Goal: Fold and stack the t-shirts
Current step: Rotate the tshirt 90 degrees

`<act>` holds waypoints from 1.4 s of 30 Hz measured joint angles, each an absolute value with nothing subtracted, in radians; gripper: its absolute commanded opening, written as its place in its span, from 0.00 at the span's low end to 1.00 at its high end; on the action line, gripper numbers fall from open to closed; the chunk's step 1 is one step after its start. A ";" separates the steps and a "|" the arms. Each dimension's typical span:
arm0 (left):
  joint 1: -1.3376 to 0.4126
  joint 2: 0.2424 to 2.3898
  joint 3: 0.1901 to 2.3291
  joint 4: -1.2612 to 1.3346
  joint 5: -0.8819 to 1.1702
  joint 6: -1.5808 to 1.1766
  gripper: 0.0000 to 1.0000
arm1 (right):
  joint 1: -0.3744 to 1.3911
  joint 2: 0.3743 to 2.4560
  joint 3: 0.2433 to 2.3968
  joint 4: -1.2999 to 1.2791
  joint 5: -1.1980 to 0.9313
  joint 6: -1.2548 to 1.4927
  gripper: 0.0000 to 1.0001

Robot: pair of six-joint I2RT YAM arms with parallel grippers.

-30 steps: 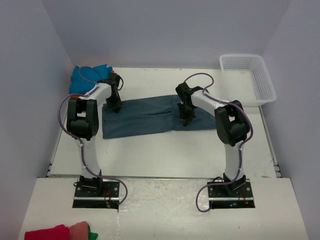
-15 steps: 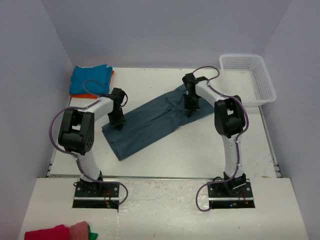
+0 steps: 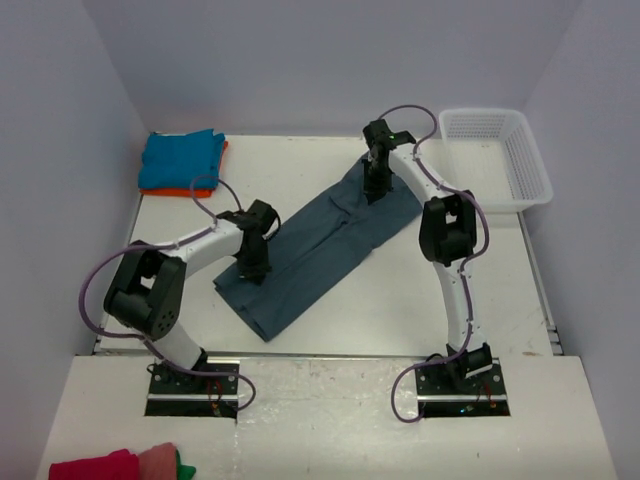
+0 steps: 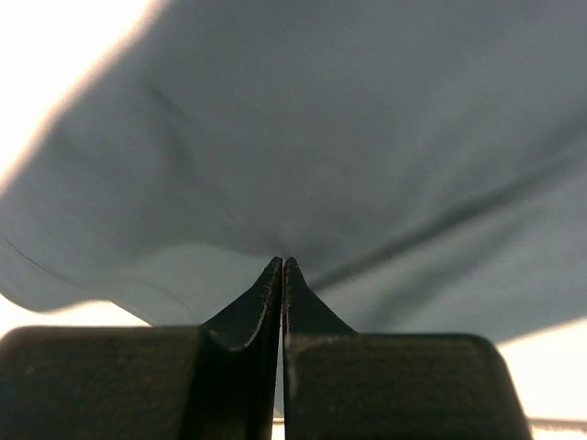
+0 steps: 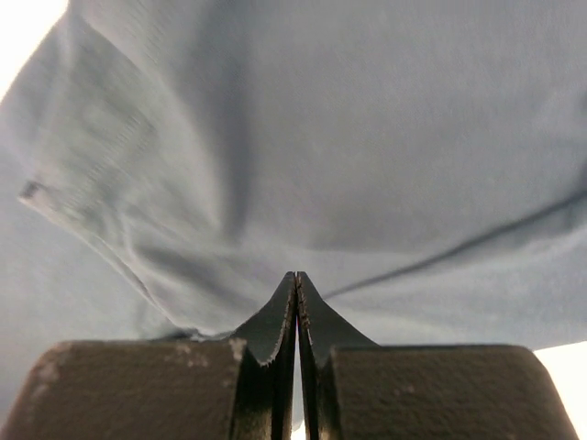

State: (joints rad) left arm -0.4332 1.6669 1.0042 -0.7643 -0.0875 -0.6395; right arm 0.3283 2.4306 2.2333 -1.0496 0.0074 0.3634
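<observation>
The slate-blue t-shirt (image 3: 320, 245), folded into a long, softly creased band, lies slantwise mid-table from near left to far right. The left gripper (image 3: 253, 268) pinches its near-left part and the right gripper (image 3: 374, 190) its far-right end, both with fingers closed tight on the cloth. The turquoise t-shirt (image 3: 180, 158) lies folded on the orange t-shirt (image 3: 192, 190) at the far-left corner.

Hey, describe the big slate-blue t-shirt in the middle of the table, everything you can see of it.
The slate-blue t-shirt looks like soft, matte cloth, folded into a long band with a few shallow creases. It lies on the white table, slanting from near left to far right. The left gripper is shut on its left edge and the right gripper on its far end; both wrist views show cloth pinched between closed fingertips.
</observation>
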 measured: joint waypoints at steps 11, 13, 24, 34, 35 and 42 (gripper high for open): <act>-0.680 1.443 1.050 -0.802 -0.159 -0.701 0.00 | 0.328 2.123 2.009 -0.871 0.035 0.325 0.00; -0.673 1.462 1.159 -0.799 -0.156 -0.646 0.00 | 0.328 1.953 1.921 -0.839 0.034 0.337 0.00; -0.648 2.049 1.805 -0.509 0.299 -0.284 0.00 | 0.405 1.306 1.364 -0.755 -0.018 0.416 0.00; -0.619 2.523 2.180 -0.549 0.685 -0.109 0.00 | 0.467 1.127 1.096 -0.834 -0.023 0.447 0.00; -0.611 2.536 2.181 -0.546 0.702 -0.110 0.00 | 0.467 1.089 1.086 -0.834 -0.027 0.451 0.00; -0.507 2.624 2.225 -0.516 0.776 -0.144 0.00 | 0.484 0.942 0.998 -0.826 -0.108 0.499 0.00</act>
